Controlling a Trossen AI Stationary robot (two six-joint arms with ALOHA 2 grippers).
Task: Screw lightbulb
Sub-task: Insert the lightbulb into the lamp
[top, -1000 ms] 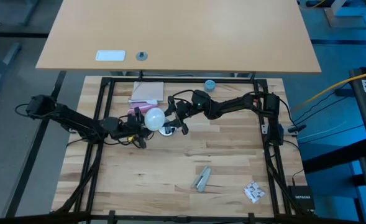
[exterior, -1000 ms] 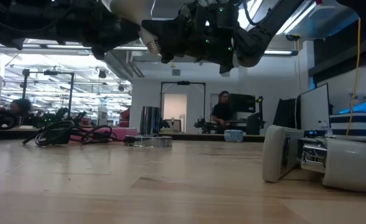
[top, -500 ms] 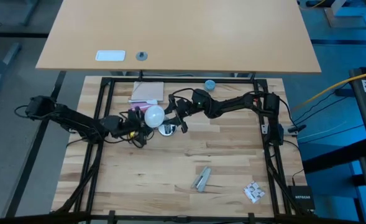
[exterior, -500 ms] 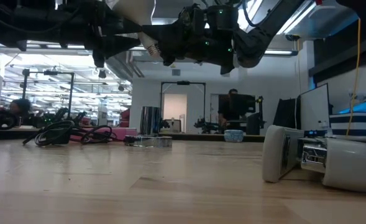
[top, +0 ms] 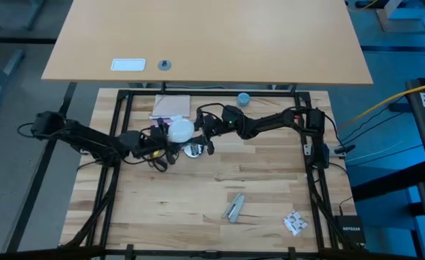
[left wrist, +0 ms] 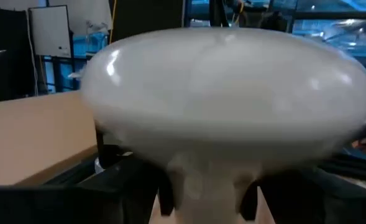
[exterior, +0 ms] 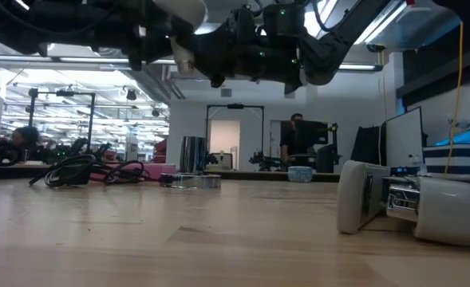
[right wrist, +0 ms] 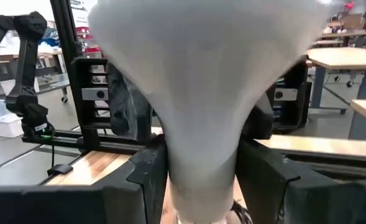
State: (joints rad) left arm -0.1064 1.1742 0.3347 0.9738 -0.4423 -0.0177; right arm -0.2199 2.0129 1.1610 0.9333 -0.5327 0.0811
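Lightbulb (top: 180,131): upper centre-left of the high view, held above the table (top: 198,188), between my two pincers.
Right pincer (top: 198,134): my fingers (right wrist: 139,180) clamp the bulb's narrow neck.
Left pincer (top: 161,137): open, at the globe's side, gripping nothing.
Hidden: the bulb's base.
Axis: roughly upright, neck pointing down.

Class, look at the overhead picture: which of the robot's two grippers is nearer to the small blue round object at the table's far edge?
Right. The right gripper, holding the lightbulb by its neck, is nearer the blue round object; the left gripper is beyond the bulb's globe, farther from it.
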